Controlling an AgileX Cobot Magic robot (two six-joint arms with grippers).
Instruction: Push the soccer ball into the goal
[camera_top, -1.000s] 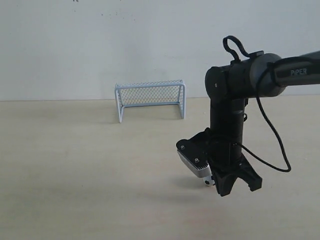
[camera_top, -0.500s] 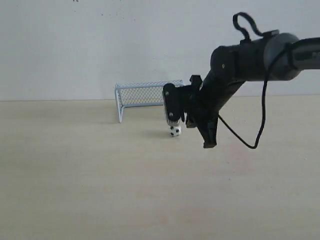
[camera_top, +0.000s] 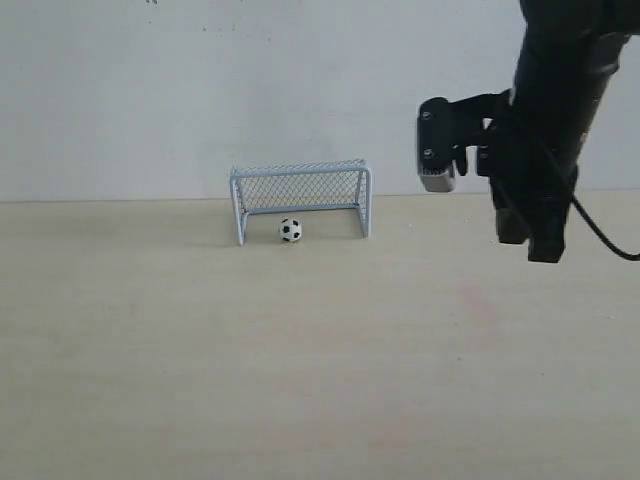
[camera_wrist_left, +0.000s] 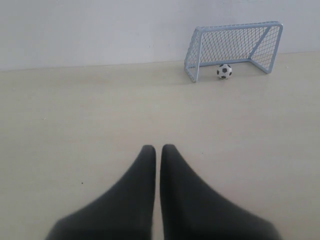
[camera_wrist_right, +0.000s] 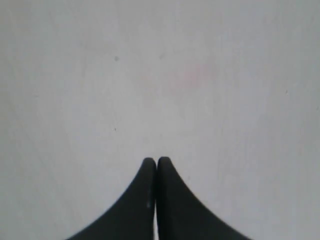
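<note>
The soccer ball (camera_top: 290, 230) rests on the table inside the mouth of the goal (camera_top: 300, 175), between its white posts; the left wrist view shows the same ball (camera_wrist_left: 224, 71) under the goal (camera_wrist_left: 235, 30). My right gripper (camera_top: 530, 245) hangs raised at the far right, well away from the goal, fingers shut and holding nothing (camera_wrist_right: 156, 161). My left gripper (camera_wrist_left: 158, 148) is shut with only a hairline gap, empty, raised over the table and far from the goal. The left arm does not show in the exterior view.
A pale wooden table (camera_top: 200, 360) runs to a plain white wall (camera_top: 200, 90) right behind the goal. The right arm's wrist camera housing (camera_top: 436, 150) juts out toward the goal side.
The ball has rolled from beside the right gripper into the goal's mouth. The right arm swept toward the goal, then lifted and pulled back to the upper right.
</note>
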